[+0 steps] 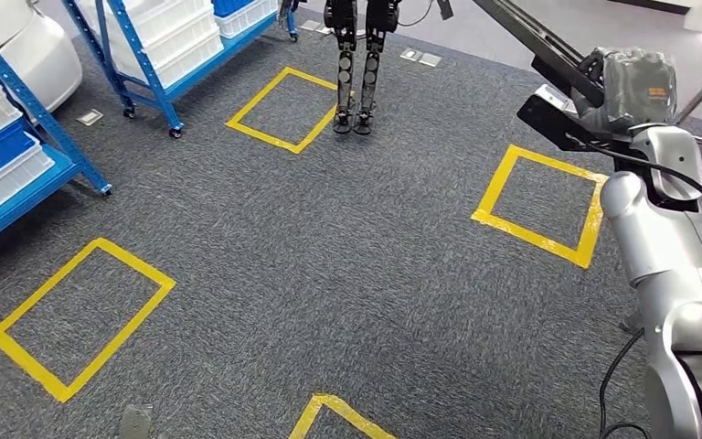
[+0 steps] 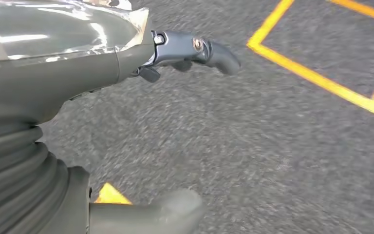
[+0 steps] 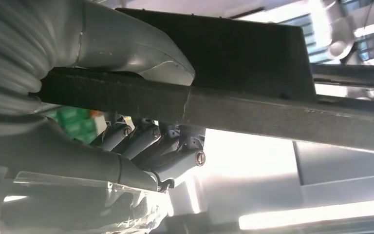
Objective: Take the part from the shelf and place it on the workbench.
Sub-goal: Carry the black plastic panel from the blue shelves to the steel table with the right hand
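Note:
The part (image 1: 562,114) is a long black bar with a thicker black block at its near end, held up at the right in the head view. My right hand (image 1: 638,84), wrapped in clear plastic, grips it at the top of my raised silver arm. In the right wrist view the thumb lies over the part (image 3: 253,112) and the dark fingers (image 3: 148,141) curl against its other side. My left hand (image 2: 102,92) hangs over the grey carpet, thumb and fingers apart, holding nothing.
Blue shelves (image 1: 151,78) with white bins stand at the back left, and another blue shelf (image 1: 50,155) at the left edge. Yellow tape squares (image 1: 82,315) mark the carpet. Another robot's dark legs (image 1: 355,78) stand at the back centre.

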`<action>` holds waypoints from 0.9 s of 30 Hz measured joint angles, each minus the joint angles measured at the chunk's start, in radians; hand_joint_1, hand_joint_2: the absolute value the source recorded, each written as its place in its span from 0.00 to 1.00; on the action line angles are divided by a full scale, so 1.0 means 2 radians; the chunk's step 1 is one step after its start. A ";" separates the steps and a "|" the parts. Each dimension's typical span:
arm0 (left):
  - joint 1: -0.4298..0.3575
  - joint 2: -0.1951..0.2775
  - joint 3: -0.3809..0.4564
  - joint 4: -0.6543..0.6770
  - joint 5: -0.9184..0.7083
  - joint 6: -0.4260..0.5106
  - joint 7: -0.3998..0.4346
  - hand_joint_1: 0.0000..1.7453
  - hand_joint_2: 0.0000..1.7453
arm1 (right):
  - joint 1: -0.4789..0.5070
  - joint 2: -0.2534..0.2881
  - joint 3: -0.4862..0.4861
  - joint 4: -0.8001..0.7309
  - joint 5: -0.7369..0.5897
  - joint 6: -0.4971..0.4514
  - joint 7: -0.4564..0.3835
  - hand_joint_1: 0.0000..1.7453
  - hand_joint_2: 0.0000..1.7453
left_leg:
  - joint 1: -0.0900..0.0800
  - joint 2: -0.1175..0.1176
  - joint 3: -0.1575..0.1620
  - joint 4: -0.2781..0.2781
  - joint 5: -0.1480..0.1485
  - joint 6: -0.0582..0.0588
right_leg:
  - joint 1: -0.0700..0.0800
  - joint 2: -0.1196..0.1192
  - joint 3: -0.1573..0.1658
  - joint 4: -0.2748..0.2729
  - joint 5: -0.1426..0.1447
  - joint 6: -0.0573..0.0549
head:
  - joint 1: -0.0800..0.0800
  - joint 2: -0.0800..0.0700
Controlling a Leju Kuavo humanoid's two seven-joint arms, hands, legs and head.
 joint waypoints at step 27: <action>0.011 -0.022 -0.007 0.009 -0.012 -0.122 0.100 0.00 1.00 | -0.066 0.022 0.012 0.070 0.015 0.009 -0.009 0.91 1.00 | 0.019 -0.026 0.004 0.023 -0.027 -0.040 | -0.018 0.003 0.002 -0.014 0.016 0.006 | -0.001 0.000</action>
